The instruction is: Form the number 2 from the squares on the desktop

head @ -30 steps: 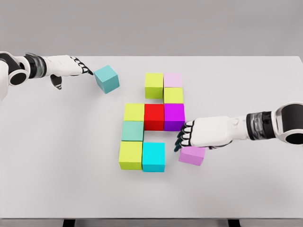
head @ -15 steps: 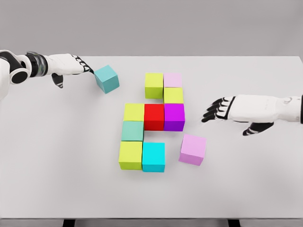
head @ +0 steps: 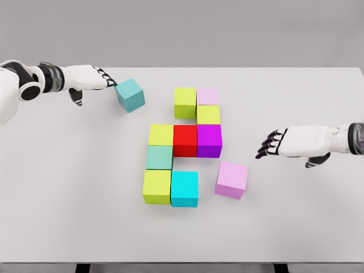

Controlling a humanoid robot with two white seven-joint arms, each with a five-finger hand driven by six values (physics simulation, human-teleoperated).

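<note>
- On the white table (head: 68, 187), mid-field: a block cluster. Top row, a lime cube (head: 185, 103) and a pale pink cube (head: 207, 96) side by side; a yellow-green cube (head: 208, 115) sits directly under the pink one.
- Middle row, left to right and touching: yellow cube (head: 161, 135), red cube (head: 185, 140), purple cube (head: 209, 140).
- Below the yellow cube: a sea-green cube (head: 158, 157), then an olive-lime cube (head: 157, 186) with a cyan cube (head: 185, 189) pressed to its right side.
- A lilac cube (head: 231, 180) lies apart, skewed, just right of the cyan one with a gap between them.
- A teal cube (head: 130, 94) sits alone at upper left, rotated, well apart from the cluster.
- Left hand (head: 85, 78): fingers extended and close together, tips at the teal cube's left edge; contact looks likely but is hard to confirm. Thumb hangs down.
- Right hand (head: 296, 142): right of the cluster, above the table, fingers loosely spread and slightly curled, holding nothing; clear of the lilac cube.
</note>
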